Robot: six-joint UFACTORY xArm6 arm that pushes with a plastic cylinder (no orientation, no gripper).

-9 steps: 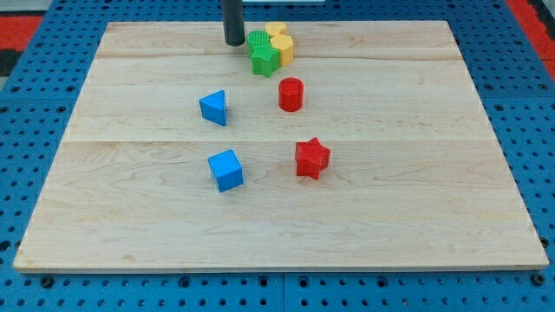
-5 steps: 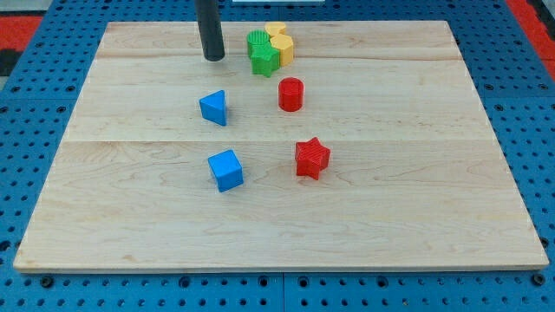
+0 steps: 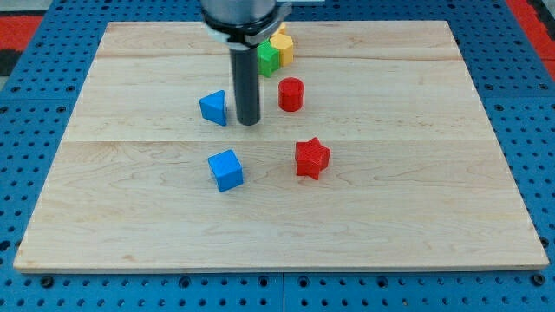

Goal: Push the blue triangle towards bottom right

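my tip (image 3: 249, 122) moved toward the camera, now right of blue triangle (image 3: 214, 107)

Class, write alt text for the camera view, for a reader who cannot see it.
My tip rests on a wooden board, just right of the blue triangle. A red cylinder sits further right, a blue cube and red star below, green and yellow blocks at the top.

A robotics lab bench is suggested. A pale wooden board (image 3: 416, 199) is laid on a blue perforated plate (image 3: 26, 130) studded with regular holes, as used for fixing test rigs, and red matting (image 3: 22, 26) is seen at the top corners. Small coloured toy blocks (image 3: 303, 159) are scattered on the board beneath a dark machine rod (image 3: 248, 87).
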